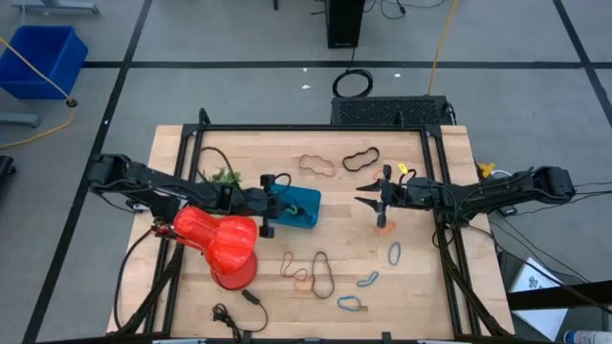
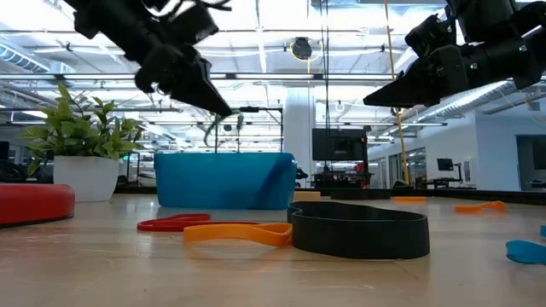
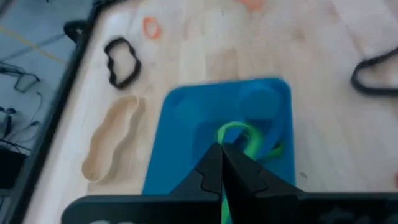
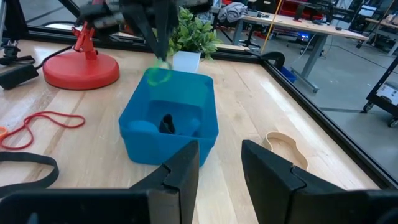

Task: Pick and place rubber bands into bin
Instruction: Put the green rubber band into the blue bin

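The teal bin (image 1: 306, 199) stands at the table's middle, with a black band and a blue one (image 4: 166, 124) lying inside. My left gripper (image 1: 277, 206) hovers over the bin's left end, shut on a green rubber band (image 3: 239, 134). Other rubber bands lie loose on the wood: a tan one (image 1: 316, 164) and a black one (image 1: 361, 158) at the far side, and blue ones (image 1: 368, 279), a black one (image 1: 322, 272) and a red one (image 1: 295, 270) at the near side. My right gripper (image 1: 368, 199) waits open, right of the bin and off the table. My left gripper pinches the green rubber band at one spot of its loop (image 3: 231, 144) between its shut fingertips. The fingers slant down from the table's left. The band hangs slack below the tips (image 2: 218, 128), clear above the bin's rim.
A red lamp stands upright near the left arm. A small potted plant (image 1: 225, 177) stands left of the bin. A thin black cable (image 1: 239, 311) lies at the near edge. An orange band (image 1: 384, 226) rests below my right gripper.
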You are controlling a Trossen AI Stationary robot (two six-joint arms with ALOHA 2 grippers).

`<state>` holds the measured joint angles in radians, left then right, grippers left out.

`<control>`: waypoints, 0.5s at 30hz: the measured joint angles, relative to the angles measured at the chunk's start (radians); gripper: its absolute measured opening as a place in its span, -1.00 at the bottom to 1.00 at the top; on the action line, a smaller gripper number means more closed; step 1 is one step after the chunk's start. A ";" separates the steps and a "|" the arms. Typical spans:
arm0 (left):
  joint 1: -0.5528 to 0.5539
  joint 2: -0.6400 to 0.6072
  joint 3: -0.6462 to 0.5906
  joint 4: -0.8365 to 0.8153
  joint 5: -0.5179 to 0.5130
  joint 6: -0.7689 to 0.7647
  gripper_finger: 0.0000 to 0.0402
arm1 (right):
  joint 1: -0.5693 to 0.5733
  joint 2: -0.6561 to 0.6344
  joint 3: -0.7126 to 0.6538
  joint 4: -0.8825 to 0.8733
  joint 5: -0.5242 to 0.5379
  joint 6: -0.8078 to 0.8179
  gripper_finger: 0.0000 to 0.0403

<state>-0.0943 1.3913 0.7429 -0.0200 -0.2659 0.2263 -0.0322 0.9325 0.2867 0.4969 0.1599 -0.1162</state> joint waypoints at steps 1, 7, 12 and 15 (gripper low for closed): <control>0.004 0.012 -0.001 -0.008 0.000 0.000 -0.96 | 0.000 0.000 0.000 0.000 0.000 0.000 -0.43; 0.025 0.082 -0.001 -0.003 0.003 -0.002 -0.96 | 0.000 0.000 0.000 0.000 0.000 0.000 -0.43; 0.037 0.109 -0.001 -0.001 -0.002 -0.005 -0.90 | 0.000 0.000 0.000 -0.002 0.000 0.000 -0.43; 0.044 0.111 -0.001 -0.003 -0.001 -0.026 -0.93 | 0.000 0.000 0.000 -0.001 0.000 0.000 -0.43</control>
<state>-0.0508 1.5024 0.7418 -0.0234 -0.2672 0.2002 -0.0322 0.9325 0.2867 0.4961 0.1596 -0.1163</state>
